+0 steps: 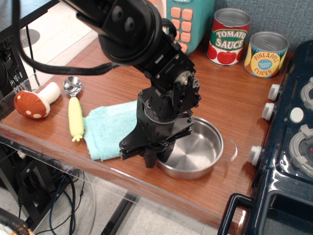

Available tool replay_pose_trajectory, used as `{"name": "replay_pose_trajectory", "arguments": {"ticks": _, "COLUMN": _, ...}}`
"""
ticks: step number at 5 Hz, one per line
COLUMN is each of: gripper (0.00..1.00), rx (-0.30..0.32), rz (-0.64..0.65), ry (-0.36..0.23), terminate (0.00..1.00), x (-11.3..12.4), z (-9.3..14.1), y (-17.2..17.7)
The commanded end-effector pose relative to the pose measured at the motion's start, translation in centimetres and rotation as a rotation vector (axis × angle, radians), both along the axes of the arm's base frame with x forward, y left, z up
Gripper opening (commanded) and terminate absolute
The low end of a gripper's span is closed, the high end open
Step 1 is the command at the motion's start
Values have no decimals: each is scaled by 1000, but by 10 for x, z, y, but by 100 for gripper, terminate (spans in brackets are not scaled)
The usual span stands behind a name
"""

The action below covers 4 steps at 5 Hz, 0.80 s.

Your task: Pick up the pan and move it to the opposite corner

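The pan (198,147) is a round shiny steel pot near the front edge of the wooden table (230,98), a little right of the middle. Its right wire handle (230,149) shows; the left one is hidden behind my arm. My black gripper (156,159) comes down on the pan's left rim with its fingers close together, clamped on the rim. The pan looks slightly tilted and raised on that side.
A light blue cloth (107,129) lies left of the pan. Further left are a yellow-handled scoop (74,112) and a toy mushroom (32,103). A tomato sauce can (230,36), a pineapple can (265,54) and a toy microwave (188,22) stand at the back. A dark toy stove (293,127) borders the right side.
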<state>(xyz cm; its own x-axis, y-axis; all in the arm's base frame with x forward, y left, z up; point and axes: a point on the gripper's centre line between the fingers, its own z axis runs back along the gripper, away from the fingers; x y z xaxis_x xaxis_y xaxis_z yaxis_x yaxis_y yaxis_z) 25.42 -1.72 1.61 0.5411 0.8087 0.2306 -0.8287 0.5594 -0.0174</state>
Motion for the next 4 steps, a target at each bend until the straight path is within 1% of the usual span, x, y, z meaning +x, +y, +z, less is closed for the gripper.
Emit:
{"name": "replay_pose_trajectory", "arguments": {"ticks": 1, "gripper": 0, "rx": 18, "rz": 2, "ry": -17, "terminate": 0, "x": -6, "z": 0, "y": 9}}
{"name": "replay_pose_trajectory", "arguments": {"ticks": 2, "gripper": 0, "rx": 3, "rz": 35, "ry": -22, "terminate": 0, "x": -7, "z": 6, "y": 18}}
{"name": "replay_pose_trajectory", "arguments": {"ticks": 3, "gripper": 0, "rx": -81, "rz": 79, "ry": -29, "terminate": 0, "x": -7, "z": 30, "y": 29}}
{"name": "replay_pose_trajectory", "arguments": {"ticks": 4, "gripper": 0, "rx": -131, "rz": 127, "ry": -46, "terminate": 0, "x": -7, "z": 53, "y": 42}}
